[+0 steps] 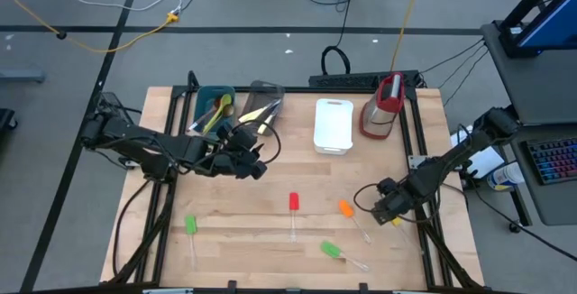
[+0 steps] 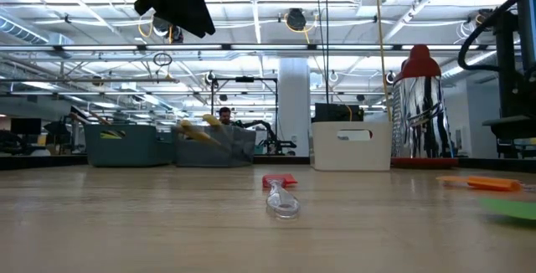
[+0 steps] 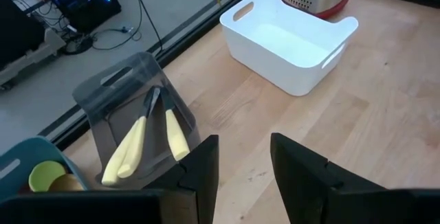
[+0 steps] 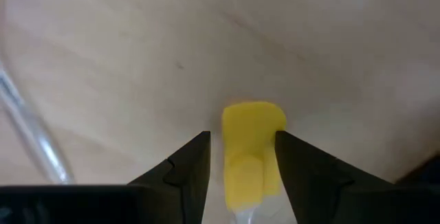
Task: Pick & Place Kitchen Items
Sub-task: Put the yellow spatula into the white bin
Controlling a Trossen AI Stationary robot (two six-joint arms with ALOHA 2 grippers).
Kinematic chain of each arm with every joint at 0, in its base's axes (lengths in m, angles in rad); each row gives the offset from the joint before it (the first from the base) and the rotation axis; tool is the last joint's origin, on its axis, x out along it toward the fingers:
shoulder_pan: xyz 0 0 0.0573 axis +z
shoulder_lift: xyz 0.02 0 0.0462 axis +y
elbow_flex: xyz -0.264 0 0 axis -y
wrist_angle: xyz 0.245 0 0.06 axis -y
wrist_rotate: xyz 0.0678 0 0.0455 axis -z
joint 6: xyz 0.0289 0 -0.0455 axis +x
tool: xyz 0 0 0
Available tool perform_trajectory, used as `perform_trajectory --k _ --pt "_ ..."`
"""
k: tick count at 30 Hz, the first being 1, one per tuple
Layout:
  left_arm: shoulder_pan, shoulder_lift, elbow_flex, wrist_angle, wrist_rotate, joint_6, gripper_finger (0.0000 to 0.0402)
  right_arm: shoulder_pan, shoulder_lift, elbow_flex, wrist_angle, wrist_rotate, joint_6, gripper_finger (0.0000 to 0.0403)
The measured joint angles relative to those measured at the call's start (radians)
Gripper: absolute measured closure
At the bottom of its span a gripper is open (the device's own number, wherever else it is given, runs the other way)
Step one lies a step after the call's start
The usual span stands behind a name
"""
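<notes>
A: Start at the near edge of the surface [image 1: 270, 240]. What lies loose there?

B: Four small clear-handled spatulas. A green spatula [image 1: 190, 225] sits at about seven o'clock, a second green spatula [image 1: 331, 250] at five, a red spatula [image 1: 293, 202] near the middle, and an orange spatula [image 1: 345, 208] just right of it. None is in a container.

A: And the right tool?

B: The right tool [image 1: 389, 211] is low at about four o'clock. Its wrist view shows a yellow spatula [image 4: 251, 141] between the two fingers [image 4: 185, 169]; the fingers stand beside the head with thin gaps on both sides, so it brackets the spatula rather than pinching it, partly open.

A: The left tool?

B: The left tool [image 1: 252, 163] hangs above the surface at about ten o'clock, just short of the tubs, its fingers [image 3: 206, 169] apart with nothing between them.

A: Now the far row.

B: At eleven o'clock the teal tub [image 1: 209, 94] holds a yellow-green spoon [image 1: 220, 107] with something wooden beside it. Just right of it, the grey tub [image 3: 113, 90] holds three pale-handled knives [image 3: 148, 141] lying side by side, blades towards its far end. At twelve o'clock the white tub [image 3: 289, 69] has nothing in it. Beyond it, at one o'clock, stands the red-and-silver grater.
</notes>
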Motion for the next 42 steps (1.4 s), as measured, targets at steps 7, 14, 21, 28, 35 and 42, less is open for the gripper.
perform_trajectory --k 7,14,21,28,35,42 --pt "0.000 0.000 0.000 0.000 0.000 0.006 0.0265 0.006 -0.002 -0.061 0.038 -0.003 0.018 0.0246" --pt "0.000 0.000 0.000 0.003 0.000 0.006 0.0265 0.006 -0.001 -0.063 -0.052 0.007 -0.006 0.0295" --pt "0.000 0.000 0.000 0.003 0.001 0.005 0.0265 0.006 0.000 -0.064 -0.069 0.011 -0.031 0.0380" --pt "0.000 0.000 0.000 0.003 0.001 0.005 0.0265 0.006 0.000 -0.064 -0.076 0.006 -0.065 0.0398" --pt "0.000 0.000 0.000 0.003 0.002 0.005 0.0265 0.005 0.000 0.005 -0.092 0.028 -0.112 0.0401" --pt "0.000 0.000 0.000 0.006 0.002 0.004 0.0266 -0.012 0.001 0.119 -0.119 0.189 -0.205 0.0402"
